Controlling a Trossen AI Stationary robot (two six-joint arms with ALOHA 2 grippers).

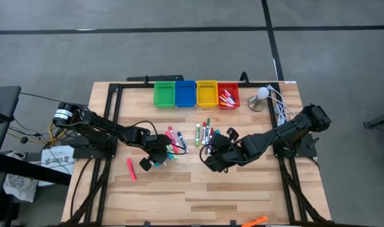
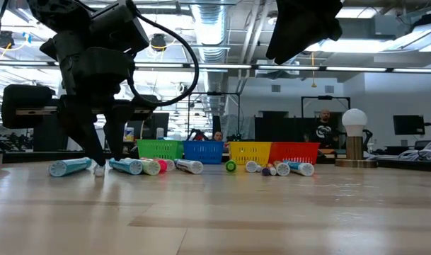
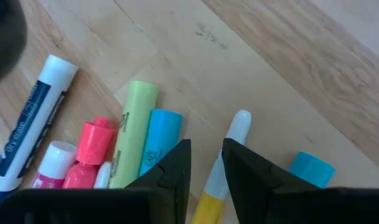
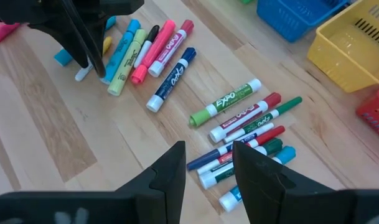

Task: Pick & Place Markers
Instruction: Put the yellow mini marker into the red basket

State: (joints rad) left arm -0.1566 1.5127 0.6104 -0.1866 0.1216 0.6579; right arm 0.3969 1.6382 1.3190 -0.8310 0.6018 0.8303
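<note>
1. The markers (image 4: 239,115) lie in two loose clusters on the wooden table (image 1: 198,189), in front of the row of four bins; one pink marker (image 1: 130,169) lies apart, left of the clusters.
2. A few markers already sit in the red bin (image 1: 228,94), at the row's right end.
3. The left gripper (image 3: 206,163) stands over the left cluster, fingers part open around, but not gripping, a yellow marker with a white cap (image 3: 229,146).
4. The right gripper (image 4: 209,160) hovers above the right cluster; its fingers look parted with nothing between them, though the view is partial.
</note>
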